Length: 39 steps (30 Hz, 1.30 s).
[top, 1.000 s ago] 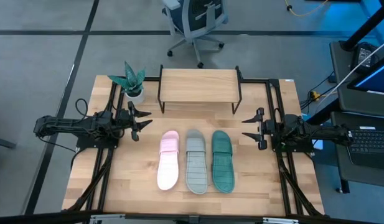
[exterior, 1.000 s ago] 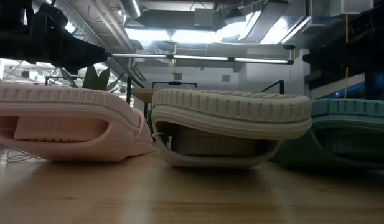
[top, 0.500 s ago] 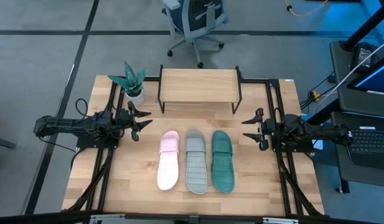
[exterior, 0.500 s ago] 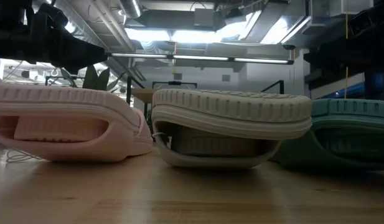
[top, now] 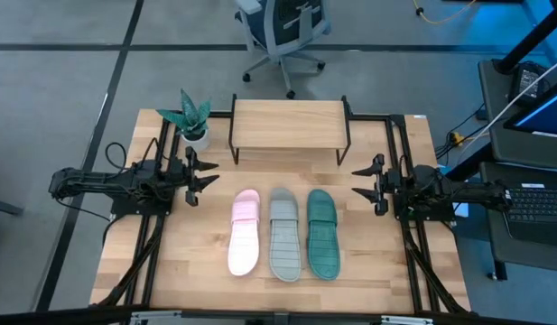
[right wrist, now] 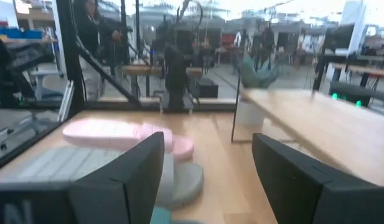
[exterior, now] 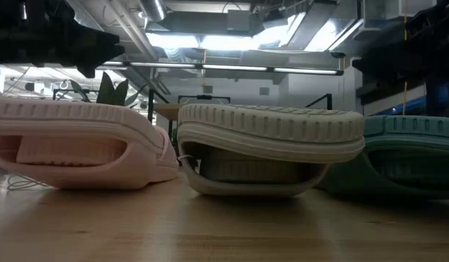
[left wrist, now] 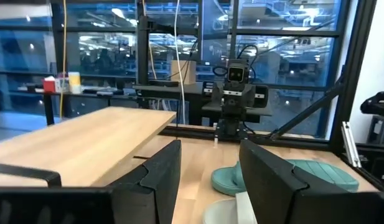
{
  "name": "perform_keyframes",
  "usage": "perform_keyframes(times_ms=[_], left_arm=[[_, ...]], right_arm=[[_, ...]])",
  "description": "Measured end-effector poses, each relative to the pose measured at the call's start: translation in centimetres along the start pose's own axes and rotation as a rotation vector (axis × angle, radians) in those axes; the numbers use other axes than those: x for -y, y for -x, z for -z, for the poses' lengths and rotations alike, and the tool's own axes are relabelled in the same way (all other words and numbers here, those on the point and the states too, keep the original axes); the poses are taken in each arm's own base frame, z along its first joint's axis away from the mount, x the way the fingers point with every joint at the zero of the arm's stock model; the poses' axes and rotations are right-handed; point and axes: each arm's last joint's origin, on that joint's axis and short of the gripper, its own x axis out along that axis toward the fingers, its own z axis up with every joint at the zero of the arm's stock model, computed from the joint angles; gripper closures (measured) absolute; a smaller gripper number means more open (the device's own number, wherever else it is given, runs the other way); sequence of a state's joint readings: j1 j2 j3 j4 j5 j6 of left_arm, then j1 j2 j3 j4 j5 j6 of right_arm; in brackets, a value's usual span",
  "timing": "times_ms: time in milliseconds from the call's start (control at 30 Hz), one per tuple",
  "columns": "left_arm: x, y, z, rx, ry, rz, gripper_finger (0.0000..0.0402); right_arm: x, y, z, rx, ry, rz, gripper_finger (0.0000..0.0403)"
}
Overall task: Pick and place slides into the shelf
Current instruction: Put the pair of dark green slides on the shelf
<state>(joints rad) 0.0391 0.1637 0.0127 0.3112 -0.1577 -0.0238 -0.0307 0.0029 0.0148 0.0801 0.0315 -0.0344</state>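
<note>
Three slides lie side by side on the table's middle, lengthwise from near to far, ribbed faces up: pale pink point(top: 245, 231) point(exterior: 71, 142), light grey point(top: 283, 233) point(exterior: 268, 142), teal green point(top: 321, 232) point(exterior: 410, 153). The shelf point(top: 287, 125) stands on its black legs behind them at the far edge, its top bare. My left gripper point(top: 204, 175) point(left wrist: 210, 186) is open and empty, to the left of the pink slide. My right gripper point(top: 359, 182) point(right wrist: 207, 180) is open and empty, to the right of the teal slide.
A small potted plant point(top: 192, 117) stands at the shelf's left end, just behind my left gripper. Black frame rails point(top: 395, 144) run along the table's sides. Bare wood lies between the slides and the shelf. An office chair point(top: 283, 32) stands on the floor beyond the table.
My left gripper has risen a little, as the low view shows; it stays open. The slides have not moved.
</note>
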Motion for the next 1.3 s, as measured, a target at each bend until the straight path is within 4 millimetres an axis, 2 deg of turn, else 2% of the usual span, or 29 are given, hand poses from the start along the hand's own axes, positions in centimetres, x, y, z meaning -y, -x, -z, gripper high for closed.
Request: perform_keyframes(times_ms=[167, 300, 433, 533, 900, 1167, 1300], left_arm=[[0.1, -0.3, -2.1, 0.037, -0.062, 0.000, 0.0244], [0.3, -1.2, -4.1, -0.014, -0.085, 0.004, 0.0244], [0.6, -2.7, -6.0, -0.064, -0.122, 0.016, 0.0244], [0.9, -3.5, -6.6, -0.096, -0.126, 0.055, 0.0244], [2.5, -5.7, -4.4, -0.251, -0.085, 0.126, 0.0244], [4.4, -6.5, -4.3, -0.193, -0.153, 0.099, 0.0244], [4.8, -6.4, -4.3, -0.193, -0.109, 0.123, 0.0244]], right_arm=[[0.1, 0.2, -2.8, 0.054, 0.049, 0.001, 0.0159], [0.1, 0.0, -4.7, 0.006, 0.068, -0.007, 0.0159], [0.2, -0.9, -6.3, -0.040, 0.106, -0.012, 0.0159], [0.2, -1.7, -6.8, -0.092, 0.103, -0.017, 0.0159], [-1.3, -4.1, -5.5, -0.250, 0.000, -0.178, 0.0159], [-2.0, -4.6, -6.8, -0.107, 0.031, -0.215, 0.0159], [-2.2, -4.6, -6.9, -0.088, 0.059, -0.204, 0.0159]])
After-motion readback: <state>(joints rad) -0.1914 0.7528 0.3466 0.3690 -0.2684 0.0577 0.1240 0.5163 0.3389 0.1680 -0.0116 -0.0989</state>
